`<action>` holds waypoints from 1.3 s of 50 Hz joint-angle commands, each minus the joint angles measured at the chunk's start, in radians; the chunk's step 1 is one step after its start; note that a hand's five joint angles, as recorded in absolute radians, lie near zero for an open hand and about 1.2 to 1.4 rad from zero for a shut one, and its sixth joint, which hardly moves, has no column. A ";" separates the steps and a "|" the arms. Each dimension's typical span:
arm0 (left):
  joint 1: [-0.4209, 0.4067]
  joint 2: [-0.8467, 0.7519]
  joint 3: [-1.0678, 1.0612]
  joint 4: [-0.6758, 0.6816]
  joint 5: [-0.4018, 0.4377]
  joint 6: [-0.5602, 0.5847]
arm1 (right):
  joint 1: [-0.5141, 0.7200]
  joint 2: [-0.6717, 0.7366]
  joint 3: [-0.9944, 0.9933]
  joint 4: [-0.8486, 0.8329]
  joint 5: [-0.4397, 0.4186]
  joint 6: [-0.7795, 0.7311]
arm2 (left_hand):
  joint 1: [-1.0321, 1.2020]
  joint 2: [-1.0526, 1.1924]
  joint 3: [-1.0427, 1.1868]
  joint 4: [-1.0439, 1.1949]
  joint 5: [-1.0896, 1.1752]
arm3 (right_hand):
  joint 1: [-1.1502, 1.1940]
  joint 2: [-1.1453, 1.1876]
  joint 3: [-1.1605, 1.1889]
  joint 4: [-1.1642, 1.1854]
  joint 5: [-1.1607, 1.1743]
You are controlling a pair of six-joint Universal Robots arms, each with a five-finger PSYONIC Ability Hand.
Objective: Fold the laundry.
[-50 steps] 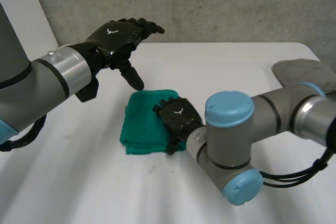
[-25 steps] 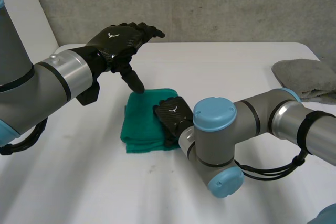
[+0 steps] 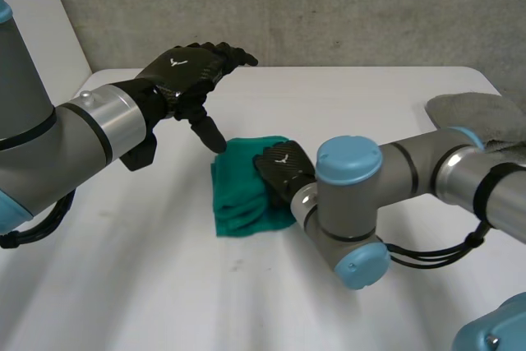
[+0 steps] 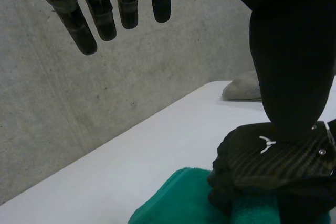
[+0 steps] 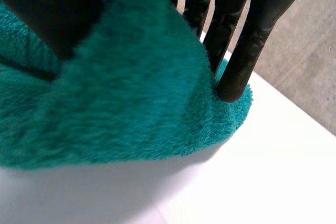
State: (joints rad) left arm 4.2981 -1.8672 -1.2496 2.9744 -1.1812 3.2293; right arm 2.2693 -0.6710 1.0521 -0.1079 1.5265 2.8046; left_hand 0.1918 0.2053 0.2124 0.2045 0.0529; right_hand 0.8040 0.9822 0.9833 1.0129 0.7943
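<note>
Right hand [image 3: 283, 172] pinches folded green towel [image 3: 240, 199] at its right edge, thumb against fingers, seemingly to reposition it; left hand [image 3: 187, 70] hovers open above the far corner, giving room.

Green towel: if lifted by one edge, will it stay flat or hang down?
Probably hangs: the green towel bends softly between the right hand thumb and fingers. Its fluffy pile suggests little slipping; the folds may open.

I see a white table [image 3: 370, 113]. A folded green towel [image 3: 242, 195] lies mid-table. A grey cloth [image 3: 485, 117] sits at its right edge.
</note>
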 commanded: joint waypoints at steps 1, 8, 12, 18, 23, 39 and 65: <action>0.000 -0.001 -0.001 0.000 0.000 0.000 | -0.033 -0.030 0.031 0.071 -0.031 -0.010 | 0.025 0.011 0.004 0.012 -0.011 | -0.117 -0.295 -0.296 -0.326 -0.282; 0.000 -0.003 -0.007 0.000 0.000 -0.009 | -0.036 -0.084 0.080 0.079 -0.034 0.038 | 0.025 0.011 0.004 0.012 -0.011 | -0.305 -0.483 -0.484 -0.514 -0.470; 0.000 -0.003 -0.007 0.000 0.000 -0.011 | -0.033 -0.099 0.108 0.077 -0.037 0.041 | 0.025 0.011 0.004 0.012 -0.011 | -0.337 -0.516 -0.517 -0.546 -0.502; -0.001 -0.003 -0.008 0.000 0.002 -0.011 | -0.028 -0.085 0.098 0.068 -0.037 0.046 | 0.025 0.011 0.004 0.012 -0.011 | -0.320 -0.498 -0.499 -0.529 -0.485; -0.001 -0.003 -0.011 0.000 0.000 -0.011 | -0.027 -0.050 0.078 0.070 -0.035 0.046 | 0.025 0.011 0.004 0.012 -0.011 | -0.326 -0.504 -0.505 -0.534 -0.490; -0.001 -0.003 -0.013 0.000 0.002 -0.013 | -0.027 -0.002 0.005 0.068 -0.031 0.047 | 0.025 0.011 0.004 0.012 -0.011 | -0.246 -0.425 -0.426 -0.455 -0.411; 0.000 -0.001 -0.016 0.002 0.002 -0.034 | -0.054 0.030 -0.058 0.074 -0.040 0.024 | 0.028 0.014 0.007 0.015 -0.008 | 0.592 0.414 0.413 0.383 0.427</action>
State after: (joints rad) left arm 4.2981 -1.8669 -1.2639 2.9759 -1.1768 3.1952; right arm 2.2381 -0.6314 0.9950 -0.0409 1.4909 2.8410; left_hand 0.1918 0.2053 0.2124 0.2044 0.0528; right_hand 0.8721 1.1327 1.1175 1.1782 0.9298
